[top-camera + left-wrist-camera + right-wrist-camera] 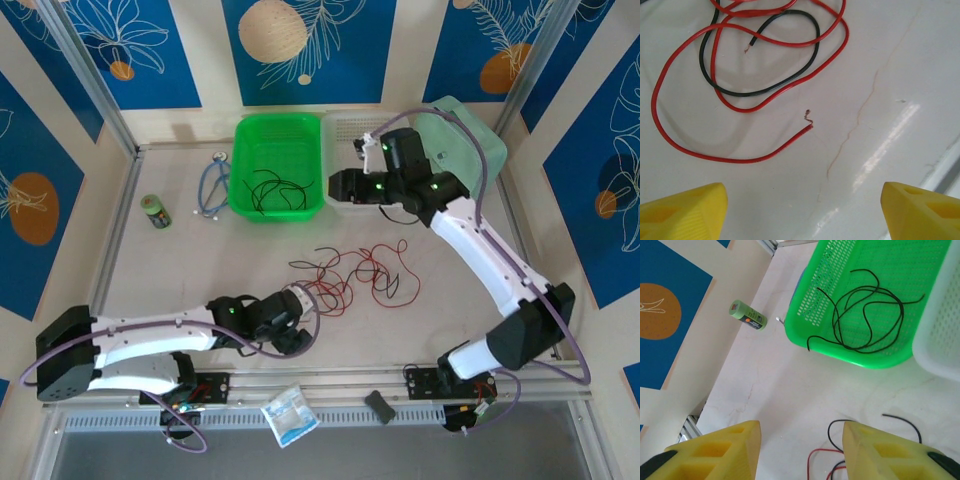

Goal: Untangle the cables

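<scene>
**A:** Cables [350, 275] lie in a loose red and black heap in the middle of the tabletop [180, 270]; which gripper do we send?

**B:** We think the left gripper [802, 200]; it sits low, just beside the near left side of the heap; the right gripper [801, 432] hangs up by the green basket [850, 270], and the heap peeks in at the bottom of its view.

**A:** How do the jaws stand?

**B:** Both stand apart with nothing between them; the left one is wide, and the right one looks narrower to us.

**A:** What lies in front of the left one?

**B:** A red cable [715, 155] with a bare end; the end sits straight ahead of the gap; from there the cable runs back toward us and to the left, then bends up and around a black cable [765, 87]; so the last bit lies slanted across our path, not along it.

**A:** So how do we go in?

**B:** We guess forward and a little left, down onto that last bit; we may need a small turn so the jaws close across it.

**A:** And the ground, and the room?

**B:** The tabletop is pale, smooth and shiny; the cable is thin and lies flat, so it could slip away; around the bare end the tabletop is bare; more black cables [865, 315] lie in the green basket; the white basket [940, 325] stands beside it; the stethoscope [212, 185] and the little green can [155, 212] are well apart from the heap.
</scene>
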Motion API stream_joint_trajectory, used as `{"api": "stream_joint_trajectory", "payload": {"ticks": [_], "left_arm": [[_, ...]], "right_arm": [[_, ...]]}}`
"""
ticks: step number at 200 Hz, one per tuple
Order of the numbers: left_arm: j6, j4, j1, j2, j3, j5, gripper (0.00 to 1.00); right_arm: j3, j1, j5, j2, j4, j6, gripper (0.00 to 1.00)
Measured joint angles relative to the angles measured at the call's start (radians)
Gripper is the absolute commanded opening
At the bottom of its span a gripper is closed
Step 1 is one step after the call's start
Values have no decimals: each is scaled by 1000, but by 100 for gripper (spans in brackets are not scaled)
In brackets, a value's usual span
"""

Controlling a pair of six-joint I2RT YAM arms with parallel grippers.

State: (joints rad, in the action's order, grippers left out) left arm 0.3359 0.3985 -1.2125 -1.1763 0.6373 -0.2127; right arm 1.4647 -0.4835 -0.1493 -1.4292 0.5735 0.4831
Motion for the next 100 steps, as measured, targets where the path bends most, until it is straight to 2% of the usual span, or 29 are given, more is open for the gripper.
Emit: {"api": "stream_joint_trajectory", "payload": {"ticks": [50,100], "left_arm": [[-8,-157,-7,-31,-77,-111,79],[-29,-256,-7,-168,-81,-110,78]], "right_arm": [[-130,21,23,137,-29,31,47],[-179,28,34,199,-35,52,47]]}}
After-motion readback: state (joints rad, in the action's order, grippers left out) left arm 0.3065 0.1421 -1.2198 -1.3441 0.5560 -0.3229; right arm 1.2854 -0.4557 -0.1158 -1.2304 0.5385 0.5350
